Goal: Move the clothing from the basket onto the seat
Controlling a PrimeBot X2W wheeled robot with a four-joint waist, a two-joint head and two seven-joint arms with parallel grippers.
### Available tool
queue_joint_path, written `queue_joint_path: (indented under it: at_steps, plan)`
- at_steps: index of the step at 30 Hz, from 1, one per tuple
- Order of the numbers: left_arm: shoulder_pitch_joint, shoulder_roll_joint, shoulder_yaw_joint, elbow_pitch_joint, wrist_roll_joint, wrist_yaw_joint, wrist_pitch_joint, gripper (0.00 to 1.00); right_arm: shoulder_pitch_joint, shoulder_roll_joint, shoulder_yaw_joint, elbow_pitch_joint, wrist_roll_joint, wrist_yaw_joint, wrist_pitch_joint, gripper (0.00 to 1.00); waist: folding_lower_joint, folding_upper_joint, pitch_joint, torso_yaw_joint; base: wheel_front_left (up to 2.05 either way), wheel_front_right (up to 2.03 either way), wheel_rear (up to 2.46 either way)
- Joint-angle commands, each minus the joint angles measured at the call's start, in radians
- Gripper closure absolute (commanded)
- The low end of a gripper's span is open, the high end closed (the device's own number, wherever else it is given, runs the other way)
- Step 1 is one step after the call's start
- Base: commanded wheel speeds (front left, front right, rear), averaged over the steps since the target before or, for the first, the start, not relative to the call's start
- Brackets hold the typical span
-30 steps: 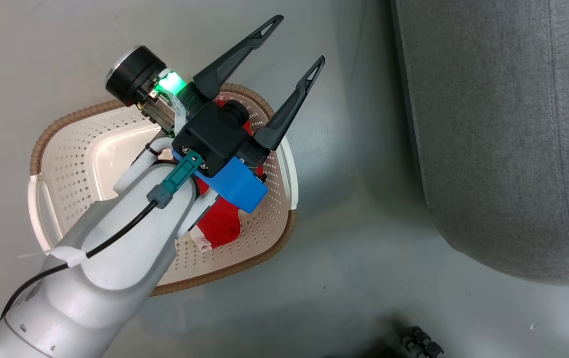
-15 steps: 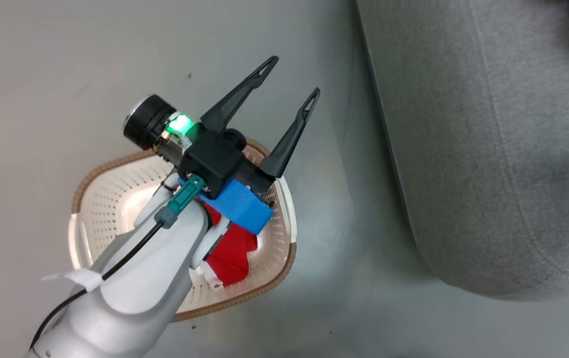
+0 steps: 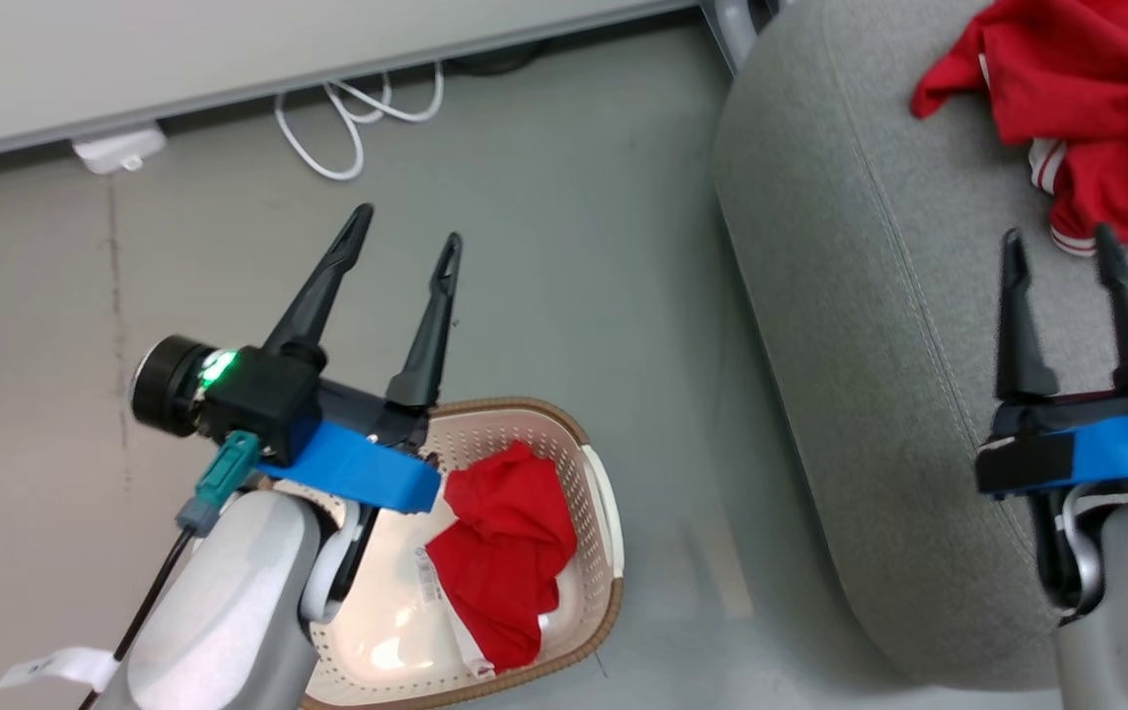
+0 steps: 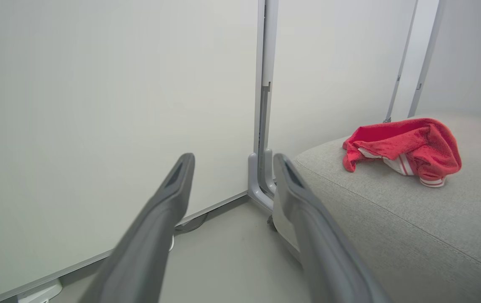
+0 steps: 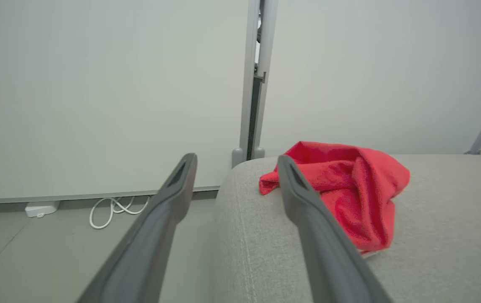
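One red garment (image 3: 1087, 108) with white striped trim lies crumpled on the grey seat (image 3: 870, 325), also seen from the left wrist as the garment (image 4: 404, 147) on the seat (image 4: 392, 219) and from the right wrist as the garment (image 5: 345, 189) on the seat (image 5: 434, 252). Another red garment (image 3: 505, 552) lies in the cream basket (image 3: 603, 513) on the floor. My right gripper (image 3: 1057, 237) stands open above the seat, just short of the garment there, holding nothing. Above the basket's far edge, my left gripper (image 3: 404, 227) hangs open and empty.
A white wall panel with a grey upright post (image 5: 251, 84) stands behind the seat. White cables (image 3: 357, 118) and a small white box (image 3: 115, 148) lie on the grey floor at the wall's foot. Bare floor separates basket and seat.
The head camera has swung up and right, bringing the seat's garment, the right gripper and the wall into view. The left gripper now hangs off the basket's far side, uncovering the garment inside.
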Motion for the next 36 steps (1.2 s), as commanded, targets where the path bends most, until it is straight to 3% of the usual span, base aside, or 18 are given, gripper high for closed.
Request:
queue_joint_path:
  at_steps: [1, 7, 13, 36]
  plan:
    - [0.026, -0.004, 0.026, -0.005, 0.005, 0.007, -0.005, 0.0, 0.027, 0.009, 0.013, -0.019, -0.002, 0.0, -0.001, 0.0, 0.0003, -0.0001, -0.051, 0.043, 0.0, 0.0, 0.0]
    - [0.099, -0.023, 0.102, -0.002, 0.019, 0.013, -0.005, 0.0, 0.07, 0.033, 0.07, -0.065, -0.008, 0.0, -0.001, 0.0, 0.0003, -0.0001, -0.104, 0.079, 0.0, 0.0, 0.0]
    - [0.2, -0.051, 0.186, 0.009, 0.041, -0.008, -0.005, 0.0, 0.135, 0.052, 0.104, -0.108, -0.024, 0.001, -0.001, 0.0, 0.0003, -0.0001, -0.175, 0.122, 0.0, 0.0, 0.0]
    - [0.382, -0.13, 0.332, 0.02, 0.126, -0.064, -0.005, 0.0, 0.35, 0.073, 0.088, -0.113, -0.004, 0.001, -0.001, 0.0, 0.0003, -0.0001, -0.305, 0.196, 0.0, 0.0, 0.0]
